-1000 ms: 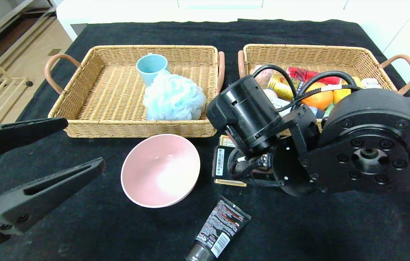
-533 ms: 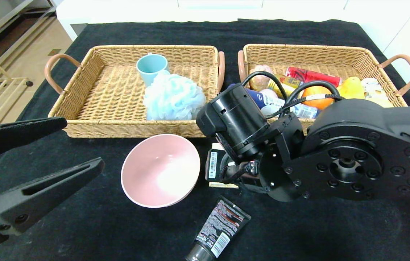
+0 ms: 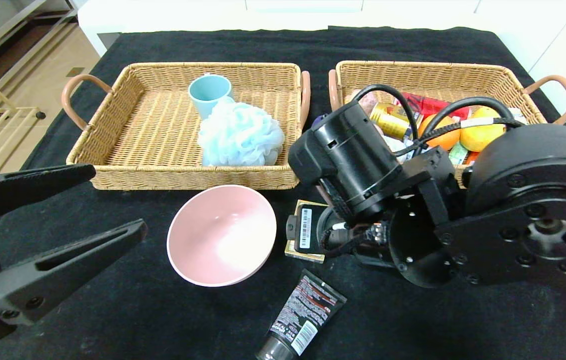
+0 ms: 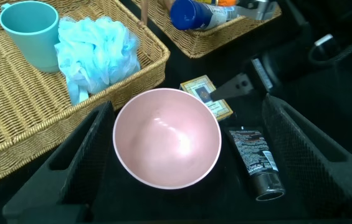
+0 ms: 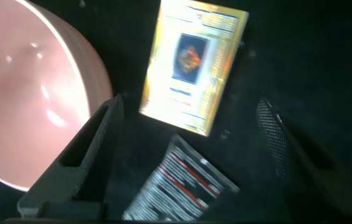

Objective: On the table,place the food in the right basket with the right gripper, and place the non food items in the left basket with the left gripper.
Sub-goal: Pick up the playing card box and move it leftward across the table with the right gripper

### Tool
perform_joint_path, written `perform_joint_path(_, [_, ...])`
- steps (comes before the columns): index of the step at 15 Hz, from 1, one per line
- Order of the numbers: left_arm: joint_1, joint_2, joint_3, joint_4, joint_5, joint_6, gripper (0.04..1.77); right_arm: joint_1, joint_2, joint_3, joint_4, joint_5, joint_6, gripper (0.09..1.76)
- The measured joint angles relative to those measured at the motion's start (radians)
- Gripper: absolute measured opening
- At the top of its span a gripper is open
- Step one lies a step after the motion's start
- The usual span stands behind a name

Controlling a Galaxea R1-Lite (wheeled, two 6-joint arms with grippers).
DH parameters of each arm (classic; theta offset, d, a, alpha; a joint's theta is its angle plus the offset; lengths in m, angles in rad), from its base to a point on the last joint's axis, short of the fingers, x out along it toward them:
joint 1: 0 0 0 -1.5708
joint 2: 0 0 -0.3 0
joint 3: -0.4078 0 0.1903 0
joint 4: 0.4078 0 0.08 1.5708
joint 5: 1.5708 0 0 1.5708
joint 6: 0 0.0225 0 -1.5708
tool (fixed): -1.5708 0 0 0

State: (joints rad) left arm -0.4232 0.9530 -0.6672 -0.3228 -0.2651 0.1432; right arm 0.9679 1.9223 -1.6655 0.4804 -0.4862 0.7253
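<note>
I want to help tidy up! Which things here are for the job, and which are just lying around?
For the job: pink bowl, card box, black tube; left basket, right basket; orange, pear, bottle; left gripper open by the bowl, right gripper open over the box.
Just there: blue cup, bath sponge, gold can.

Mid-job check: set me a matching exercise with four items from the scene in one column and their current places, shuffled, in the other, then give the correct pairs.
Items:
1. pink bowl
2. teal cup
3. orange
4. black squeeze tube

Places:
A. in the right basket
B. on the table, nearest the robot
C. in the left basket, beside the blue bath pouf
D. on the table just in front of the left basket

Pairs: 1-D, 2-C, 3-A, 4-B
</note>
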Motion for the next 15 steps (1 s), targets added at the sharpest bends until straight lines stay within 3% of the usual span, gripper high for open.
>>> perform_joint_path(3, [0.0, 0.003, 0.0, 0.001, 0.0, 0.0, 1.72, -0.011, -0.109, 0.128, -0.041, -0.001, -0.092, 1.6])
perform_joint_path(6, [0.0, 0.007, -0.006, 0.006, 0.003, -0.001, 1.72, -0.042, -0.235, 0.311, -0.226, 0.078, -0.3, 1.64])
perform_joint_path(11, [0.0, 0.019, -0.006, 0.008, 0.044, 0.003, 1.72, -0.137, -0.452, 0.675, -0.641, 0.388, -0.665, 1.67])
perform_joint_path(15, [-0.018, 0.037, 0.0, 0.007, 0.096, 0.01, 1.72, -0.235, -0.581, 0.885, -0.78, 0.586, -0.834, 1.69])
